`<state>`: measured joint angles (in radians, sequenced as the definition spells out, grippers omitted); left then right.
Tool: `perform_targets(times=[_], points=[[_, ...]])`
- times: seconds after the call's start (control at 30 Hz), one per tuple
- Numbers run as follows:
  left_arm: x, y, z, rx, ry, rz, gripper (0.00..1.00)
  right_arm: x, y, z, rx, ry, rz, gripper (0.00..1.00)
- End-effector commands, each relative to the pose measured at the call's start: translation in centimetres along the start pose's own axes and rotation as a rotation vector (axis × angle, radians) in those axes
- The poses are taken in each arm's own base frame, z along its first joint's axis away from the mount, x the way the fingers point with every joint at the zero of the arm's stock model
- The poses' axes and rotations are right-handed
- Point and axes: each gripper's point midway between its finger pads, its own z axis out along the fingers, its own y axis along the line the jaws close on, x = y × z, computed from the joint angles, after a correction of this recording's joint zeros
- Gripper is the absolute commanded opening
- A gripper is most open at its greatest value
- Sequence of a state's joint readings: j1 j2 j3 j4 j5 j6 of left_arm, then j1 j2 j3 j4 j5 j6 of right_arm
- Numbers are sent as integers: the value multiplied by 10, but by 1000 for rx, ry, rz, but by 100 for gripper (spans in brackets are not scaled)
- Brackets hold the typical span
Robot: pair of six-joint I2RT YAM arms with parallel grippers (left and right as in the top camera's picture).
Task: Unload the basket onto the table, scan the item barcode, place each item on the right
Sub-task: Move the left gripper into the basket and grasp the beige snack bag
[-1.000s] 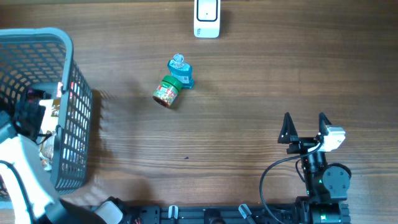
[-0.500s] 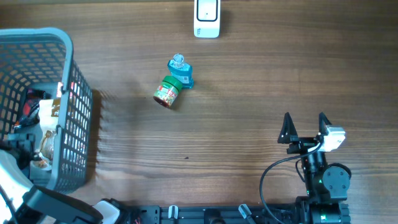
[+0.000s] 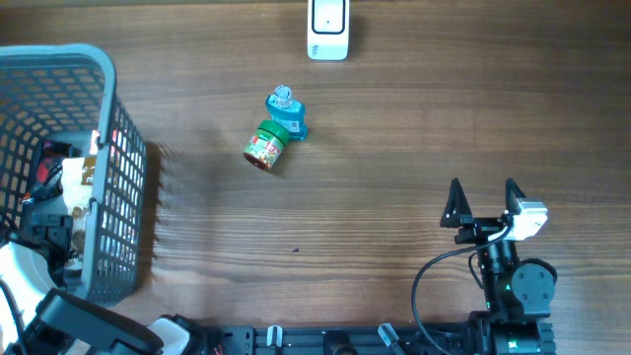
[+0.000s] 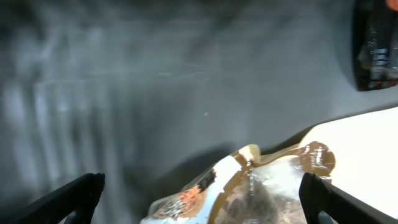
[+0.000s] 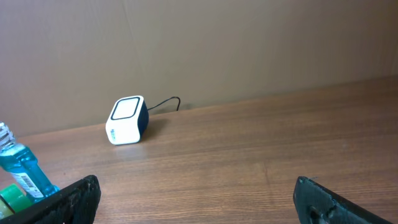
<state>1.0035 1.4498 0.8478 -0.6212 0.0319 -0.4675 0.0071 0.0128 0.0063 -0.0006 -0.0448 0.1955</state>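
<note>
Packet point(image 4: 273, 180) of crinkly clear film with brown-gold sealed edges lies low inside the grey mesh basket point(image 3: 108, 118). It sits just under the left end effector point(image 4: 205, 190), whose fingers are spread wide and grip nothing. The packet looks light, soft and slippery, and would probably buckle under a squeeze, so a pinch across a flat sealed edge seems safest. No barcode shows on it. On the counter to the right of the basket, a blue bottle point(image 3: 286, 113) touches a green-lidded jar point(image 3: 264, 148), and the white scanner point(image 3: 327, 30) stands beyond them. The right end effector point(image 3: 483, 202), well right of the basket, is spread and empty.
</note>
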Motion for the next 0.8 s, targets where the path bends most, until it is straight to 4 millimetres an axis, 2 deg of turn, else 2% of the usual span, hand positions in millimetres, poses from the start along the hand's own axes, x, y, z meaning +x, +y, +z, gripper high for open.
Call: perform_targets(times=[0.0,0.13,0.3,0.47,0.6,0.77], points=[[7,-13,3,81,35,22,100,-1,3,0,-17,-4,-12,100],[8,-28,1,161,51,26,95,-1,3,0,-17,-4,-12,100],[17,-33,7,165,84,46,96,-1,3,0,-17,-4,-12,100],[36,-32,23,130,163,89,97,-1,3,0,-17,-4,-12,100],[55,-23,45,89,238,90,97,-1,3,0,-17,-4,-12,100],[60,-22,54,86,262,90,99,-1,3,0,-17,-4,-12,100]])
